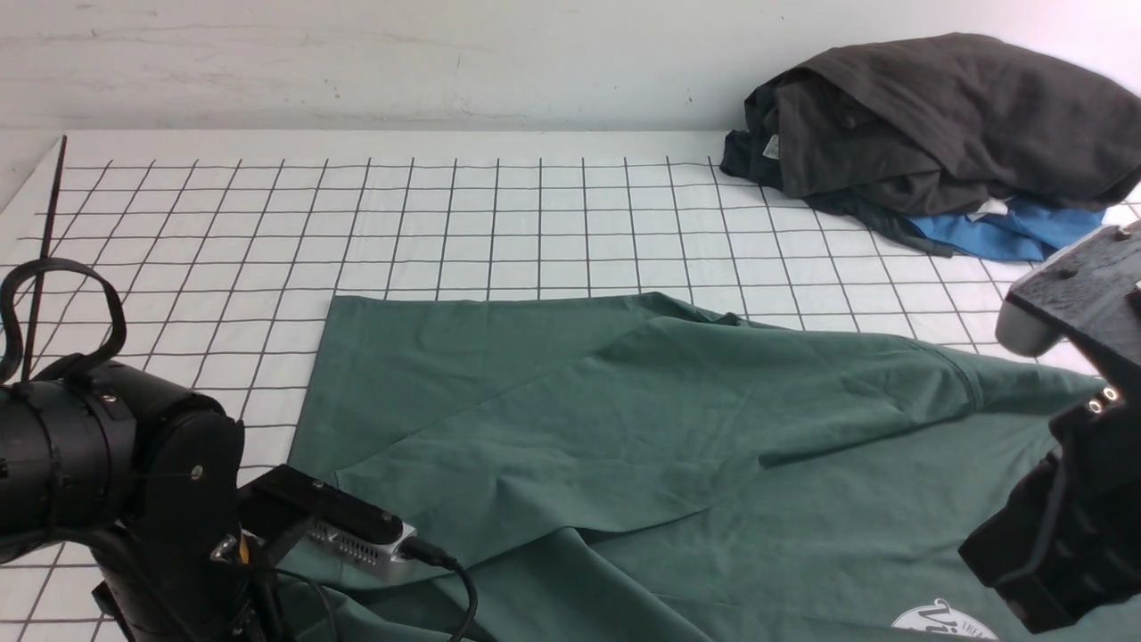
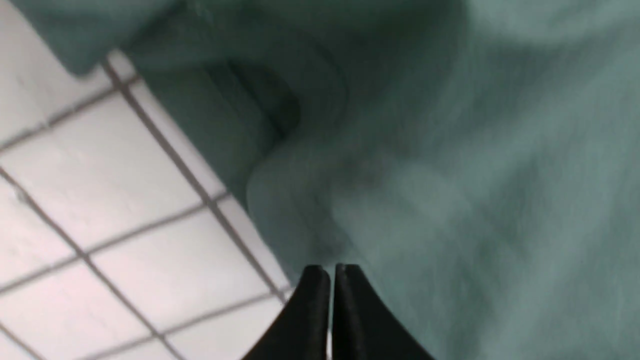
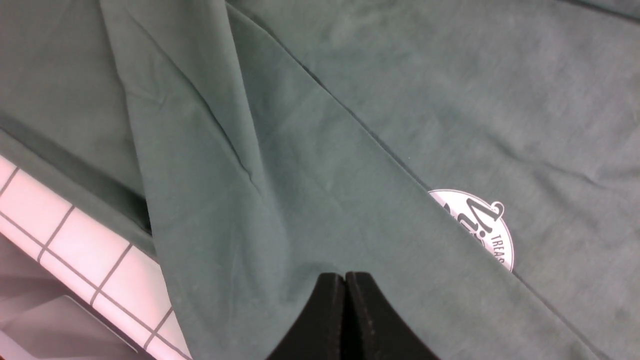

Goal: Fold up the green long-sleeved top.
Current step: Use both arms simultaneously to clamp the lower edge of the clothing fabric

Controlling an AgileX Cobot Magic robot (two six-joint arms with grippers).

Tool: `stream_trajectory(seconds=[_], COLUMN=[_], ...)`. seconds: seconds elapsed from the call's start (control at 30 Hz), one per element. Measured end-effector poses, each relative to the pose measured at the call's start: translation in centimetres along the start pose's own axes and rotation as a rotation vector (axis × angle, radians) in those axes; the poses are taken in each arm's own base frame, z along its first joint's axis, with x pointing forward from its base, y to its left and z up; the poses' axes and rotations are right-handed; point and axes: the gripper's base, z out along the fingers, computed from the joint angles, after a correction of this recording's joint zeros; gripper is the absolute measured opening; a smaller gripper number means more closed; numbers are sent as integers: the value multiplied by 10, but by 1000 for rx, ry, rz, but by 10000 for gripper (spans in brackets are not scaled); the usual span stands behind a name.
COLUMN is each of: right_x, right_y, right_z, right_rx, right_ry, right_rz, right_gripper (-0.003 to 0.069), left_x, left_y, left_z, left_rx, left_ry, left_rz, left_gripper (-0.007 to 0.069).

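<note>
Gridded counter [image 1: 446, 223], and the green long-sleeved top [image 1: 624, 428] sprawls along its near edge, sleeve folded across. Charcoal garment [image 1: 936, 116] heaped over a blue garment [image 1: 1007, 232], far right corner. Left jaws clenched at the top's left edge; right jaws clenched over the cloth near its white logo [image 3: 477, 222].
</note>
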Motion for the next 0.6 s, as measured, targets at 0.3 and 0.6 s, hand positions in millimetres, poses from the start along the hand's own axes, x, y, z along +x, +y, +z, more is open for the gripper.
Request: stream_trajectory(seconds=[0.3, 0.6], right_x=[1, 1], right_y=[0, 1], right_z=[0, 0], right_rx=[-2, -9], right_ry=[7, 6], right_rz=[0, 3], right_gripper=[-15, -15], left_x=[34, 64], left_y=[-3, -50], left_z=[-20, -16], left_rx=[16, 90], left_ry=[-21, -3], left_rz=[61, 549], left_gripper=[-8, -8])
